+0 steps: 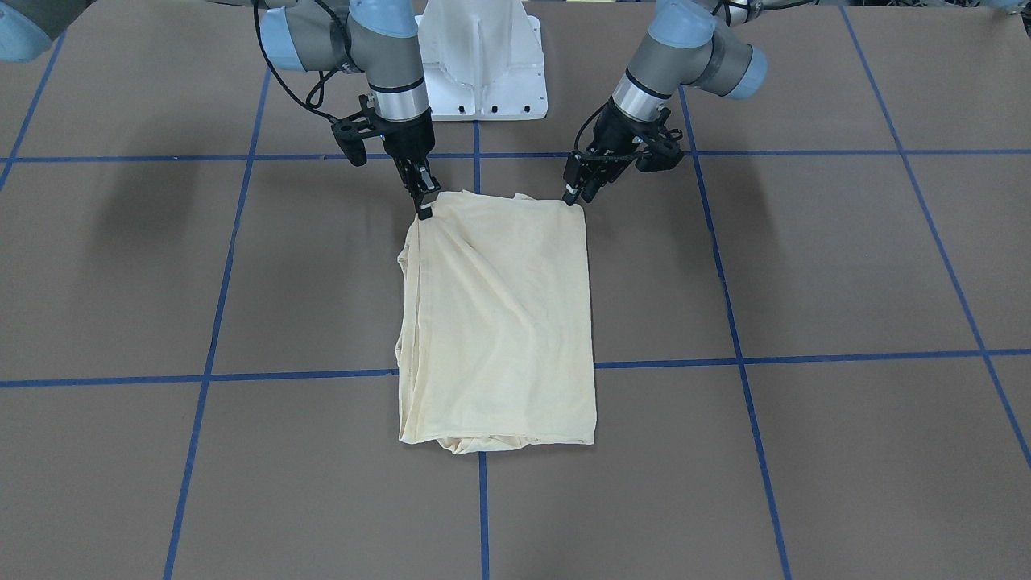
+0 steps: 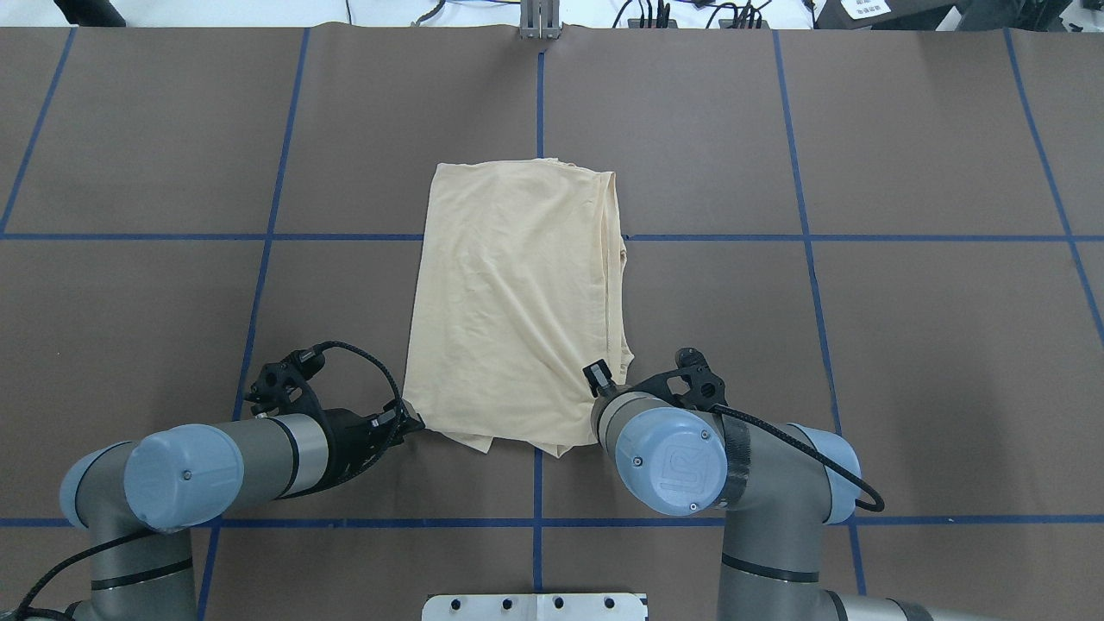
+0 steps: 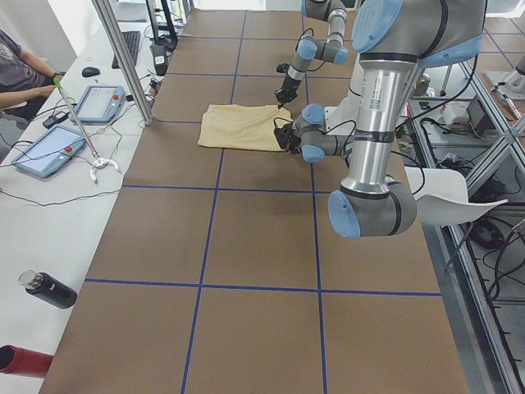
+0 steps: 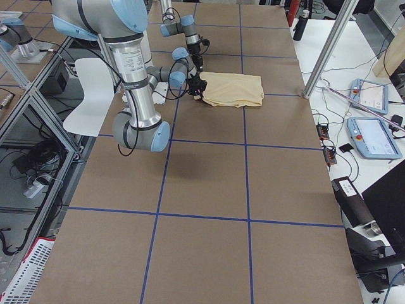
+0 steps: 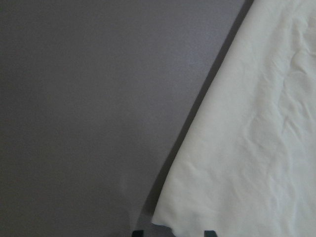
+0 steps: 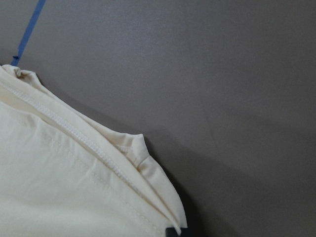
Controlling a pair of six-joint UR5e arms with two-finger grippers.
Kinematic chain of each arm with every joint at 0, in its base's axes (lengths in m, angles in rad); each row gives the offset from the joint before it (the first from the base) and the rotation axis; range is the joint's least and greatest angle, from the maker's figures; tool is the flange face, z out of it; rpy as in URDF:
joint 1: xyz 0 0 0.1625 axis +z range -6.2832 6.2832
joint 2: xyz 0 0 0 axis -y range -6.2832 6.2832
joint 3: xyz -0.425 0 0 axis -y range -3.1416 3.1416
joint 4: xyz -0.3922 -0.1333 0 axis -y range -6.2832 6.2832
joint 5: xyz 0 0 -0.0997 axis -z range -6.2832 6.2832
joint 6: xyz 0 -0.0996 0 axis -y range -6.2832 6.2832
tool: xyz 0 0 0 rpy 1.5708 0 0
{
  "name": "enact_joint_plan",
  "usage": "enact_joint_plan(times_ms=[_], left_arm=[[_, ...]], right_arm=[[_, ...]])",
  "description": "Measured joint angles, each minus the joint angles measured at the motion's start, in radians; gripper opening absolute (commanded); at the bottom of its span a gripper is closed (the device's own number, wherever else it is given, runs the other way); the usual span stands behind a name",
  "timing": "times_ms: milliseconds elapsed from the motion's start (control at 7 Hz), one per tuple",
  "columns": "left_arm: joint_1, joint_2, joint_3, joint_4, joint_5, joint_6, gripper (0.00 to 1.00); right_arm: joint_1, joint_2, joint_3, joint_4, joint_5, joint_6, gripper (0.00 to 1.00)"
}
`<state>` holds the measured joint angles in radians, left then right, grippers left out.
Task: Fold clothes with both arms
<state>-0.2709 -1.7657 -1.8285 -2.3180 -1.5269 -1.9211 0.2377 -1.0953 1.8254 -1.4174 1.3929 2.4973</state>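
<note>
The pale yellow-beige shirt (image 1: 499,322) is seen folded into an upright rectangle at the middle of the brown table (image 1: 805,266), laid over a crossing of the blue tape lines (image 1: 483,499). No print is shown on the upper face.

The edge on the robot's left is formed by one clean, straight fold. Along the edge on the robot's right, several layers and stitched hems are stacked and slightly staggered. The far edge, toward the operators, is rolled and a little uneven. The near edge, toward the white pedestal base (image 1: 483,72), is ragged, with a small flap protruding.

The near corner on the robot's right is pinched by the right gripper (image 1: 424,211). Taut creases are drawn diagonally across the fabric from that corner, and in the right wrist view the layered corner is seen ending at a dark fingertip (image 6: 173,232).

The left gripper (image 1: 573,196) is held at the other near corner with its jaws spread. In the left wrist view two fingertips (image 5: 138,232) are seen apart, with the cloth's corner lying between them and not clamped.

Bare table is left on every side of the shirt. Wide open squares are found to both sides and toward the operators, while the strip between the near edge and the pedestal is narrower and is occupied by both wrists.
</note>
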Motion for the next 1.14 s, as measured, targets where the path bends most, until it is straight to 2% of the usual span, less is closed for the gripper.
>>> enact_joint_plan(times_ms=[143, 286, 571, 1143], left_arm=[[0.0, -0.001, 0.007, 0.0, 0.0, 0.001, 0.49], [0.0, -0.004, 0.012, 0.0, 0.0, 0.002, 0.36], [0.001, -0.011, 0.019, 0.0, 0.001, 0.001, 0.0], [-0.028, -0.039, 0.035, 0.0, 0.002, 0.001, 0.0]], right_arm=[[0.0, 0.0, 0.0, 0.0, 0.0, 0.0, 0.0], [0.0, 0.0, 0.0, 0.0, 0.0, 0.0, 0.0], [0.0, 0.0, 0.0, 0.0, 0.0, 0.0, 0.0], [0.0, 0.001, 0.002, 0.0, 0.0, 0.0, 0.0]])
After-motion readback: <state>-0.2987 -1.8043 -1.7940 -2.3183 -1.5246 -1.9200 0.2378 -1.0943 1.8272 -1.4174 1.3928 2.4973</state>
